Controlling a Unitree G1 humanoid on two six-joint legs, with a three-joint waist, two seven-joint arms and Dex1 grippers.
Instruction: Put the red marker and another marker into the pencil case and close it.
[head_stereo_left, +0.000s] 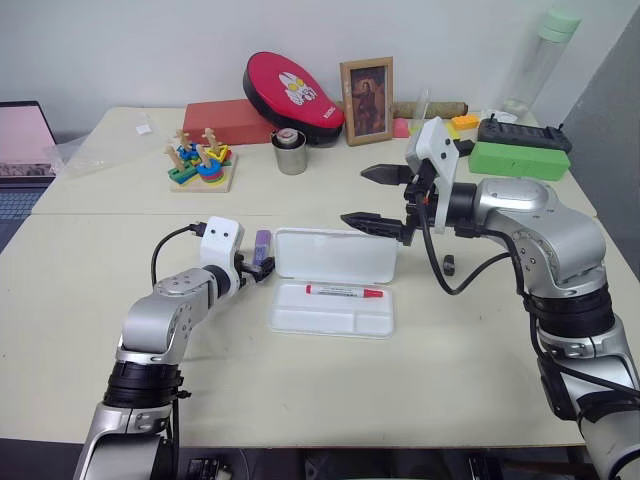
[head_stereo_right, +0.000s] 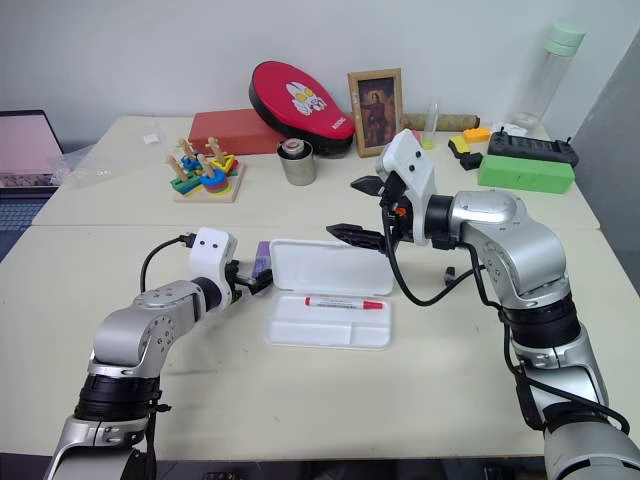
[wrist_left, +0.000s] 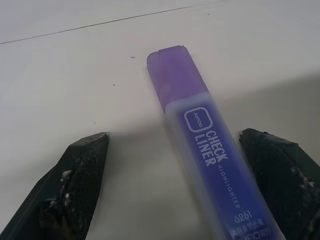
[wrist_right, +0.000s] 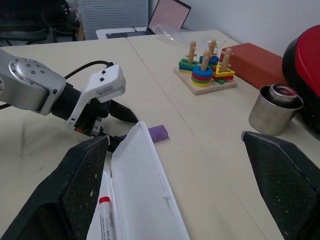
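The white pencil case (head_stereo_left: 300, 316) lies open mid-table, its lid (head_stereo_left: 337, 256) folded back flat on the table behind the tray. The red marker (head_stereo_left: 345, 292) lies inside the tray. The purple marker (head_stereo_left: 262, 243) rests on the table just left of the lid. My left gripper (head_stereo_left: 258, 266) is open, low over the table, with the purple marker (wrist_left: 200, 130) lying between its fingers, nearer to one finger (wrist_left: 280, 170) than the other. My right gripper (head_stereo_left: 368, 196) hangs open above the lid's right part, holding nothing.
A small dark stub (head_stereo_left: 450, 265) lies right of the case. Further back stand a steel cup (head_stereo_left: 291, 152), a wooden stacking toy (head_stereo_left: 201, 160), a picture frame (head_stereo_left: 366, 100), a red pouch (head_stereo_left: 293, 98) and a green box (head_stereo_left: 519, 159). A laptop (head_stereo_left: 22, 150) sits at far left.
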